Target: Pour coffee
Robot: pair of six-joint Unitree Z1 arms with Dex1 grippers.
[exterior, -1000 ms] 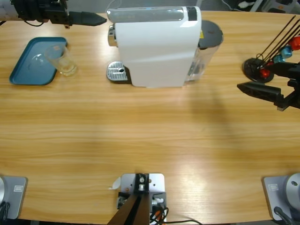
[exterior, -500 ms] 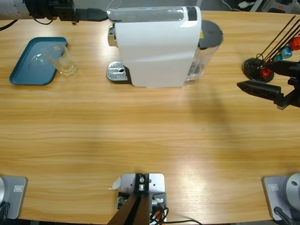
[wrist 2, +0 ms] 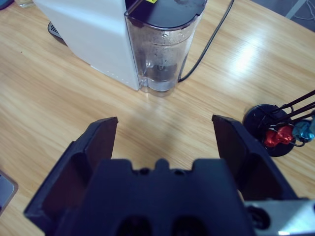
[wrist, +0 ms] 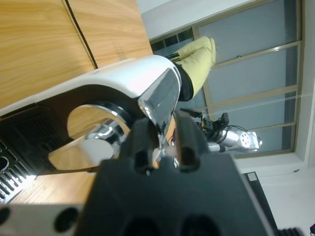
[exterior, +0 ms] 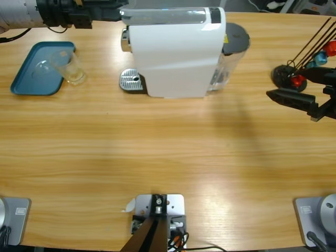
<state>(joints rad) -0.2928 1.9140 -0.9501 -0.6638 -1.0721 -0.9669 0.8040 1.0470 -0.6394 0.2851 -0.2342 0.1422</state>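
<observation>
While the long wooden tabletop point(exterior: 168, 157) carries everything, the biggest thing on it is the white coffee machine point(exterior: 176, 52), standing at the far middle with its clear water tank point(wrist 2: 160, 54) at one end and its metal drip grate point(exterior: 131, 81) at the other. Well apart to the side lies a blue tray point(exterior: 31, 73), and an empty glass point(exterior: 68, 65) stands just beside the tray, on the side nearest the machine, not yet under the spout. At the opposite end a black stand point(exterior: 286, 76) holds red and blue capsules.

Over the last second the left pincer point(exterior: 113, 10) has pushed slightly further in at the machine's top corner. In the left wrist view its jaws are narrow and closed around the shiny metal lever point(wrist: 160, 98) on the machine's top; the left pincer point(wrist: 160, 142) grips the lever's end. That suggests the step in hand is working the lever, probably to open or shut the capsule slot, so brewing has not begun and the glass has yet to be set on the grate.

The right pincer point(wrist 2: 165, 132) has barely moved. It hangs with jaws wide and empty over bare wood near the capsule stand.
</observation>
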